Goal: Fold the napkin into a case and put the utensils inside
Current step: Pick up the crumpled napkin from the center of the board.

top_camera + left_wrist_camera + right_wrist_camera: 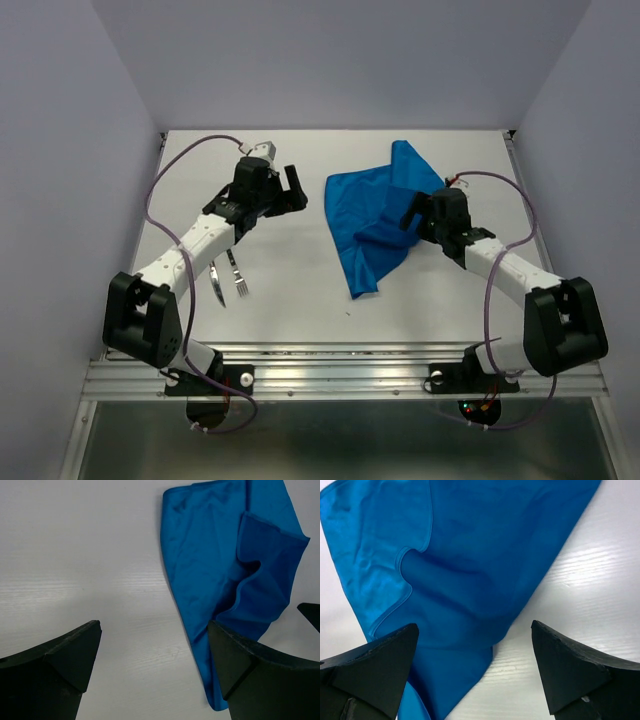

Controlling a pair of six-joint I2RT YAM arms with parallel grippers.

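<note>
— White table (pixel 300 300), pale walls (pixel 330 60) closing it in on three sides. What lies farthest left?

— Both utensils: the knife (pixel 216 284) and the fork (pixel 239 278), side by side on the bare top. They sit close under the left arm's forearm, the fork's tines toward the near edge, well apart from the cloth.

— And the left gripper (pixel 289 192)?

— Jaws spread wide, nothing between them. It hangs over bare table just left of the napkin (pixel 360 215). From its wrist camera one finger overlaps the cloth's edge, though I cannot tell whether it touches.

— How does the napkin lie?

— Right of centre, loose and creased, roughly a wedge narrowing toward the near edge. One flap is folded over on itself; otherwise it is not folded into any neat shape.

— The right gripper (pixel 413 214)?

— Over the napkin's right side, jaws also wide apart. Blue cloth lies below them, nothing pinched.
</note>
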